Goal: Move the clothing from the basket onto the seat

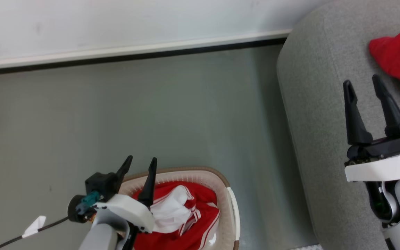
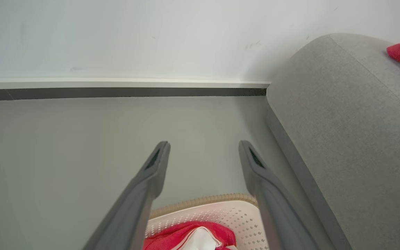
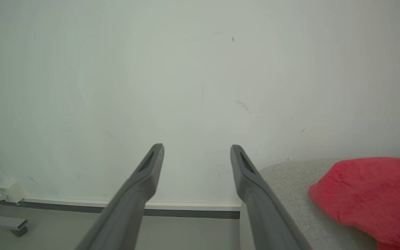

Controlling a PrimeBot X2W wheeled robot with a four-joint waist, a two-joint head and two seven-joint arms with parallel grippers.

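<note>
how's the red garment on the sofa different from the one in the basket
Place: the sofa garment lies on the grey sofa, while the basket garment sits bunched in the cream basket on the floor.
Look: what shows of the sofa garment is plain red; the basket garment has white stripes and a white panel.
Shared: both are bright red soft fabric.

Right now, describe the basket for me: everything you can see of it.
The basket is rounded cream-pink plastic, its walls pierced with rows of small holes, topped by a brown rim. It stands upright on the grey floor, left of the seat, with a gap between. Red clothing with white stripes lies bunched inside. The open left gripper hovers over its left edge.
</note>
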